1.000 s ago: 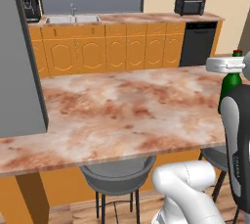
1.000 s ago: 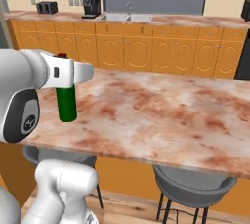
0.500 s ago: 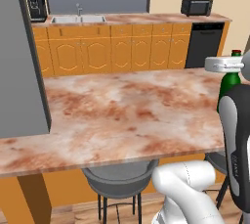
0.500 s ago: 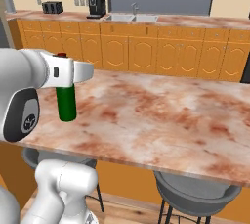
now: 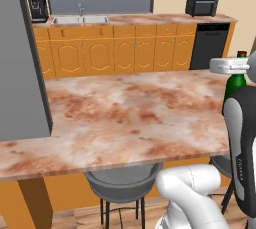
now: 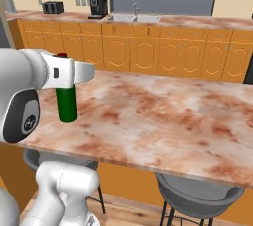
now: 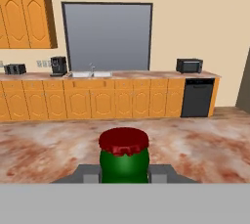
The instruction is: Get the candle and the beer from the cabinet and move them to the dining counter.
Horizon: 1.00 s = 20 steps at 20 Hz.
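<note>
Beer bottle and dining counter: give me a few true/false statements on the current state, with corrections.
1. The gripper is shut on the beer. True.
2. The beer lies on its side on the dining counter. False: it is upright in the gripper's grip, at the counter's near edge.
3. The beer's cap is red. True.
4. A candle stands in the middle of the dining counter. False: no candle is on it.
5. The microwave sits on the dining counter. False: it sits on the far counter, above the black dishwasher.
</note>
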Available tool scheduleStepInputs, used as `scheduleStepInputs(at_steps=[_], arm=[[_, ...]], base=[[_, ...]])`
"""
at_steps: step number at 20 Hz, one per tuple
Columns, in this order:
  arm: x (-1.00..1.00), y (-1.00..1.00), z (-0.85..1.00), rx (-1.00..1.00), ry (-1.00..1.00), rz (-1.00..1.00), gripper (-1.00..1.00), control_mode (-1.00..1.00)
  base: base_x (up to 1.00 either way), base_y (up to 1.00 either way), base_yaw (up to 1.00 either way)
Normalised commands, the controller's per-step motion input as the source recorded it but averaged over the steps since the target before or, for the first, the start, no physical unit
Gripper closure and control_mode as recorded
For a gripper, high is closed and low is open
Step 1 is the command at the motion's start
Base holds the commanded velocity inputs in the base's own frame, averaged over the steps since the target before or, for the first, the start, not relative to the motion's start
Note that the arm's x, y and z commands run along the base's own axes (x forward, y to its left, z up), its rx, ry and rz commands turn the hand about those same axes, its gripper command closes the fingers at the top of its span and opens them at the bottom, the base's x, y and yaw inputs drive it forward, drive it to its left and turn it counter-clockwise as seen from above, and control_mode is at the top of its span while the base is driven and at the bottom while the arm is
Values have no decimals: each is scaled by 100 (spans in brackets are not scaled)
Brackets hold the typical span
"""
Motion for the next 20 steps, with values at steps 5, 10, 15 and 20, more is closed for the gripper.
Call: scheduleStepInputs(at_steps=[5,10,15,20], arm=[[-2,0,0,0,0,0,100,-100],[3,-14,-42,0,-6,13,100,-100],[49,-16,-66,1,0,22,100,-100],[66,0,-67,0,0,11,100,-100]], base=[[0,0,0],[0,0,0],[0,0,0],[0,0,0]])
